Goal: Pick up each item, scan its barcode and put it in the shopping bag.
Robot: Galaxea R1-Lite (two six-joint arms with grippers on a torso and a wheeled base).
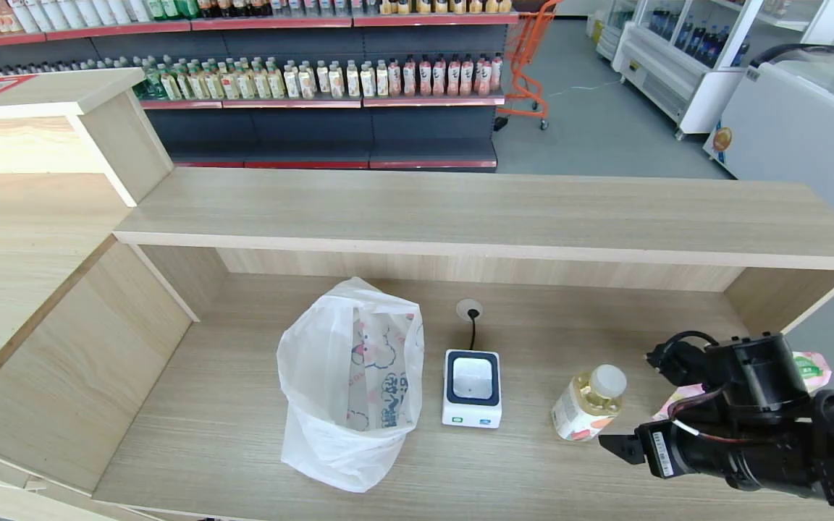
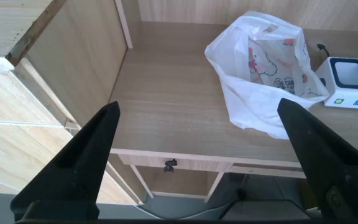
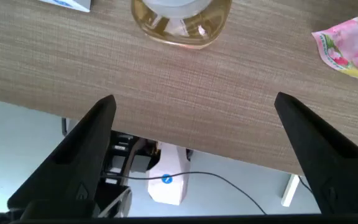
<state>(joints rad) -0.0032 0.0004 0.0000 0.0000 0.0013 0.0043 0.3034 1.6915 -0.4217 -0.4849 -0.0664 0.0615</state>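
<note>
Bottle, round clear plastic, white-capped, upright on woodgrain counter near pink pouch; left gripper, right gripper wide open.

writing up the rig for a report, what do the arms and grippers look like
The right arm is black, with a chunky cylindrical wrist housing, looping black cables and a small white label. The left gripper and right gripper each have two flat black fingers tapering to wedges.

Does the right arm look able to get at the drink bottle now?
Probably yes: the right gripper is open facing the bottle, bare counter lies between them, and the pink packet sits apart from it.
</note>
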